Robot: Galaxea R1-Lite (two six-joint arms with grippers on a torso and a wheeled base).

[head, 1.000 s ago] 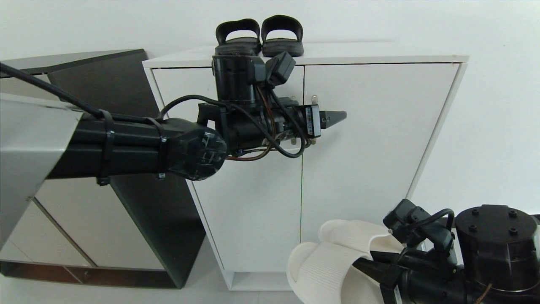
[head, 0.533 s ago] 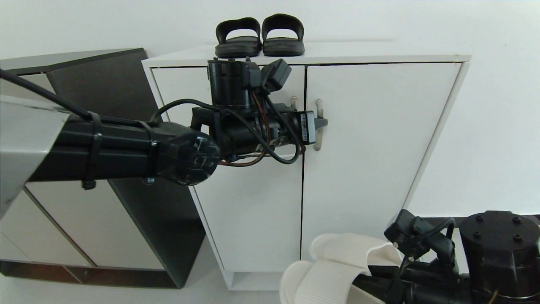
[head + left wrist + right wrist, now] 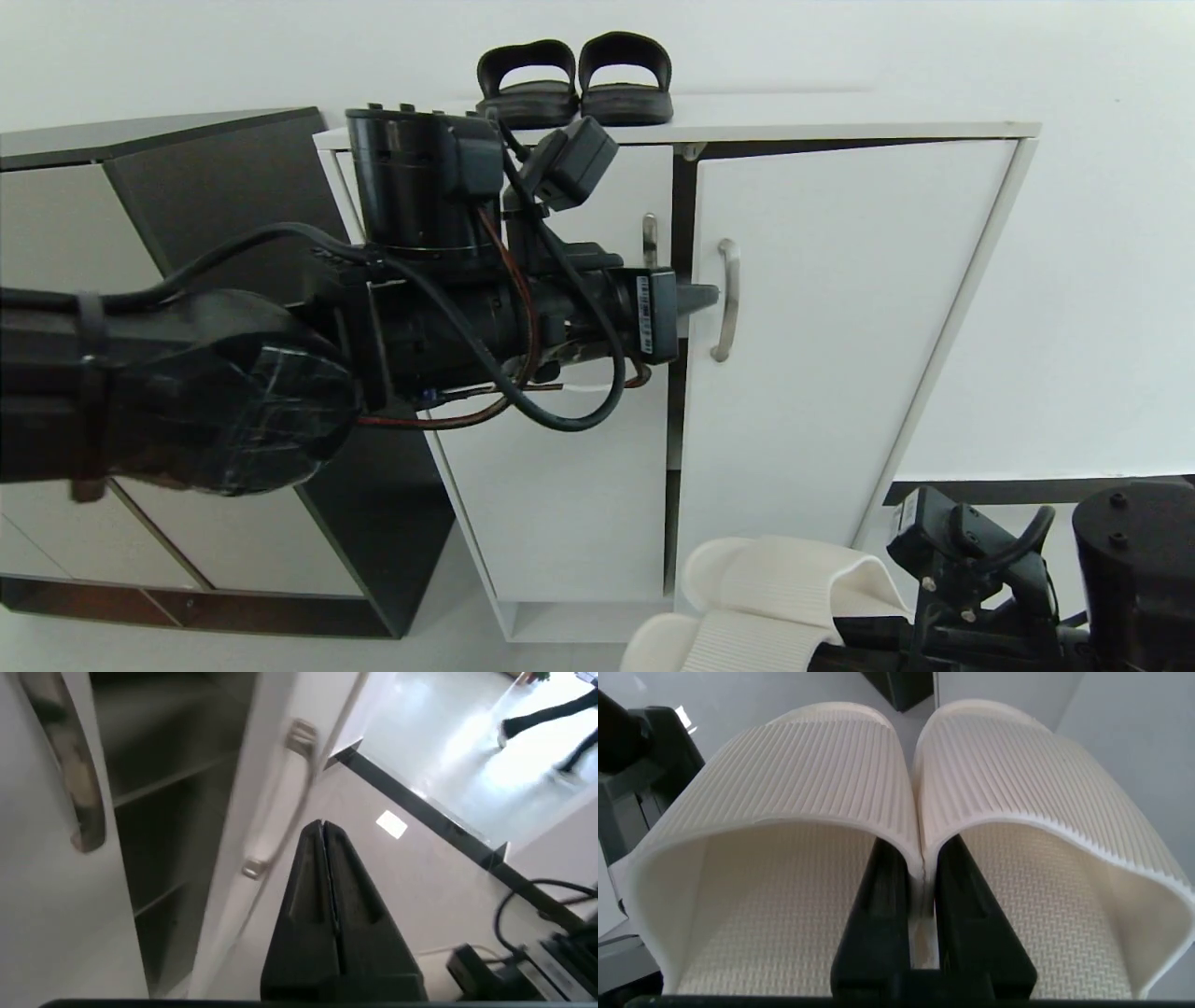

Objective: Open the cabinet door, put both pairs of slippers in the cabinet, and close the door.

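White door (image 3: 840, 308) had swung ajar, a dark gap beside my left fingers (image 3: 700, 299), pressed together, empty, by its handle (image 3: 726, 299). Right fingers (image 3: 898, 896) pinched the cream slippers (image 3: 775, 579); black slippers (image 3: 574, 79) sat above both. More pull needed, I judged.

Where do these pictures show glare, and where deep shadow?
Left wrist view: glare on the floor beyond the shut tool, shade inside the cabinet. Head view: even light, dark gap beside the open door. Right wrist view: shade under the straps of the white slippers.
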